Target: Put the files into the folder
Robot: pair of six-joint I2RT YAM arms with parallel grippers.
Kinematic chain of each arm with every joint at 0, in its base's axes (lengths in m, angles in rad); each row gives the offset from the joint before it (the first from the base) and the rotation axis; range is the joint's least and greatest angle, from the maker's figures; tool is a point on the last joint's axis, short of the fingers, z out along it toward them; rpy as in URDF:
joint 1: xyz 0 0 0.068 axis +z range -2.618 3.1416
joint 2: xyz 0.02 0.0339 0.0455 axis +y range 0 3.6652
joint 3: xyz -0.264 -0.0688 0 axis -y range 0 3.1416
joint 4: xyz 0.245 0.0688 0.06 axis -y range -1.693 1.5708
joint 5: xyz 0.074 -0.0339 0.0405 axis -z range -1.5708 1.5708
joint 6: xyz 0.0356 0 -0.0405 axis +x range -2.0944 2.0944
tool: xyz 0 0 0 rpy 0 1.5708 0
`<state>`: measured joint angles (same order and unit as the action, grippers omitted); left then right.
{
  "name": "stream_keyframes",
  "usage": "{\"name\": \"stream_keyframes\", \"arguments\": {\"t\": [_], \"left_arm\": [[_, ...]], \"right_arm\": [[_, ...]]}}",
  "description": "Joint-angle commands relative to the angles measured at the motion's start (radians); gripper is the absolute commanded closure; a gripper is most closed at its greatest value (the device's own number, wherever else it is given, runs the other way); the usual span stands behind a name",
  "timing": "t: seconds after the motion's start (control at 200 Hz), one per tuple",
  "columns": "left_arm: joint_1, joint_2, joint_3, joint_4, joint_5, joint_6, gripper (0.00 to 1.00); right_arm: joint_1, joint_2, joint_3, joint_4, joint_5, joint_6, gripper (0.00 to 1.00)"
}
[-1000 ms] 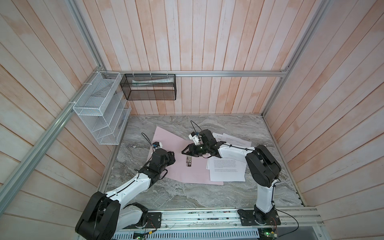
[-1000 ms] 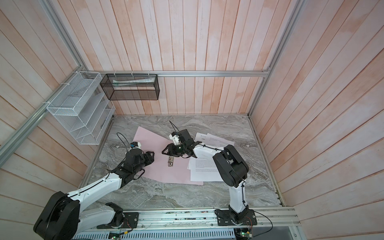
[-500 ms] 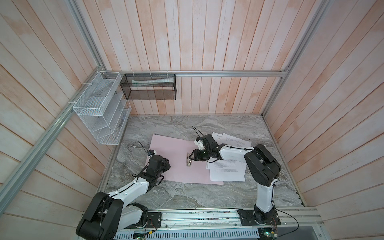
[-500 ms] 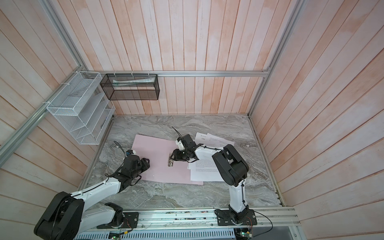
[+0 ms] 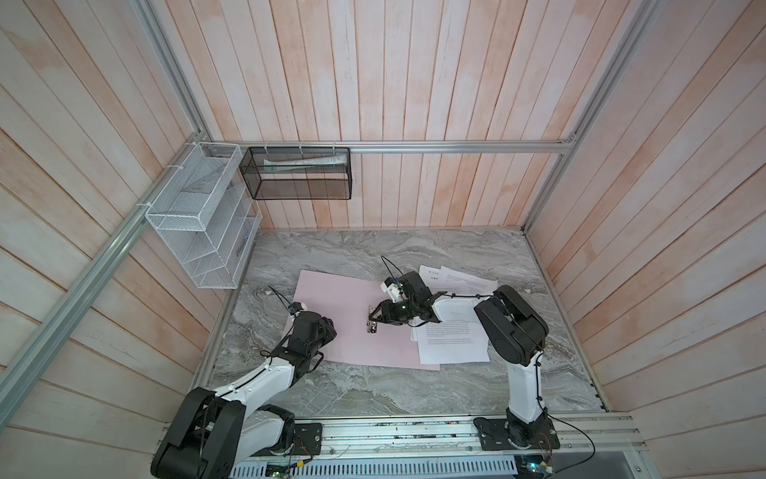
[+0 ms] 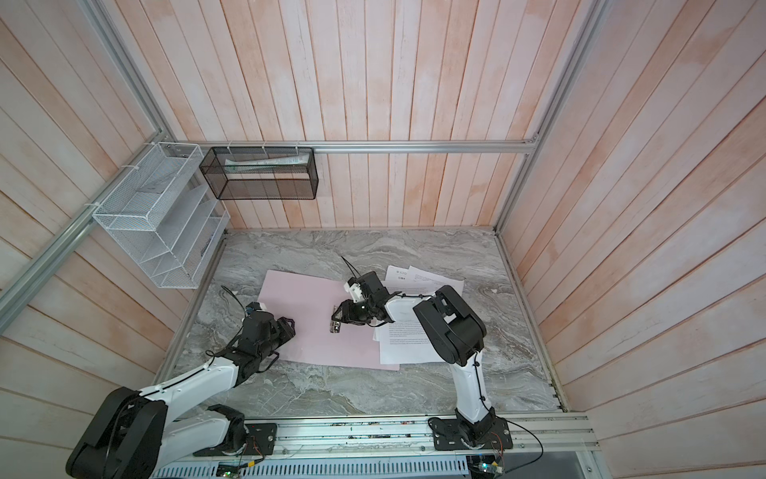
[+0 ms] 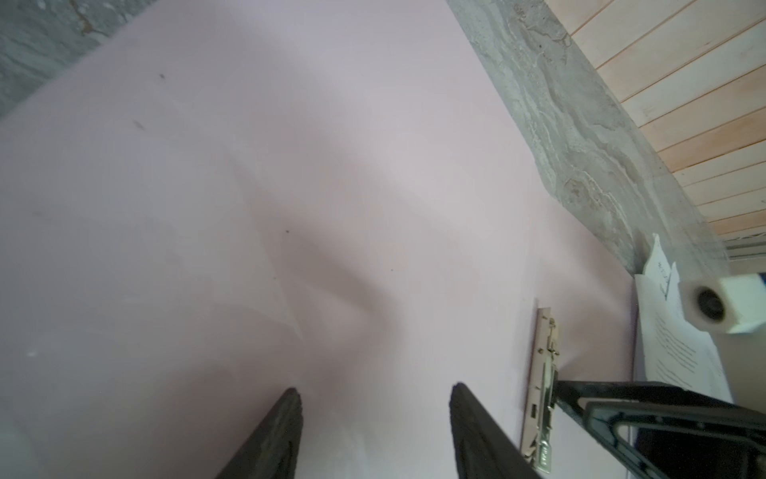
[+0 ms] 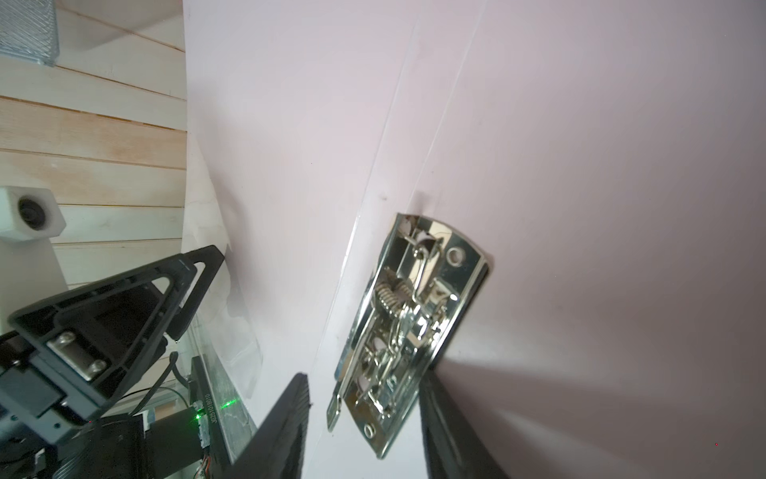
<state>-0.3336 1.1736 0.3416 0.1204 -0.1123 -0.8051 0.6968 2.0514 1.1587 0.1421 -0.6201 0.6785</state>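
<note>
The pale pink folder [image 5: 344, 298] [image 6: 306, 298] lies open and flat on the marble table, with its silver clip [image 5: 371, 328] [image 8: 410, 315] on the inner spine. My right gripper [image 5: 373, 320] [image 8: 364, 375] is low over the clip and open. Its fingers stand on either side of the clip, and a gap shows on one side. My left gripper [image 5: 331, 325] [image 7: 375, 392] is open just above the folder's left flap [image 7: 290, 166], holding nothing. The files [image 5: 454, 344] [image 6: 408, 340], white printed sheets, lie loosely spread on and beside the folder's right half, partly under my right arm.
A white wire rack [image 5: 203, 215] hangs on the left wall. A black mesh basket [image 5: 296, 174] holding rolled paper hangs on the back wall. Wooden walls close in the table on three sides. Bare marble [image 5: 373, 249] shows behind and in front of the folder.
The folder's left flap has dropped flat. My left gripper has pulled back toward the front left. My right gripper has come down onto the clip.
</note>
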Motion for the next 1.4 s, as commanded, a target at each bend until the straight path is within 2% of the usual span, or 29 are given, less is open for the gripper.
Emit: {"name": "stream_keyframes", "arguments": {"t": [0.0,0.235,0.405,0.585,0.72,0.835,1.0,1.225,1.395], "left_arm": [[0.008,0.024,0.049,0.016,-0.003,0.029,0.41],[0.008,0.047,0.076,0.032,0.019,0.027,0.41],[0.007,0.03,0.118,0.025,0.092,0.031,0.41],[-0.05,0.004,0.182,0.013,0.123,0.041,0.4],[-0.133,0.027,0.253,0.023,0.134,0.07,0.38],[-0.204,0.106,0.328,0.052,0.159,0.104,0.37],[-0.265,0.281,0.469,0.09,0.282,0.105,0.37],[-0.337,0.499,0.644,0.106,0.362,0.121,0.37],[-0.357,0.608,0.713,0.113,0.399,0.115,0.37]], "right_arm": [[0.012,0.048,0.023,-0.007,-0.029,0.034,0.54],[0.009,0.069,0.081,0.01,-0.058,0.053,0.54],[-0.024,0.014,0.068,0.001,-0.064,0.039,0.54],[-0.113,-0.111,0.003,-0.058,-0.007,-0.042,0.54],[-0.241,-0.211,-0.063,-0.116,0.06,-0.104,0.54],[-0.375,-0.3,-0.129,-0.158,0.127,-0.162,0.54],[-0.549,-0.391,-0.205,-0.168,0.119,-0.186,0.54],[-0.664,-0.451,-0.298,-0.168,0.16,-0.185,0.54],[-0.684,-0.509,-0.394,-0.111,0.186,-0.152,0.53]]}}
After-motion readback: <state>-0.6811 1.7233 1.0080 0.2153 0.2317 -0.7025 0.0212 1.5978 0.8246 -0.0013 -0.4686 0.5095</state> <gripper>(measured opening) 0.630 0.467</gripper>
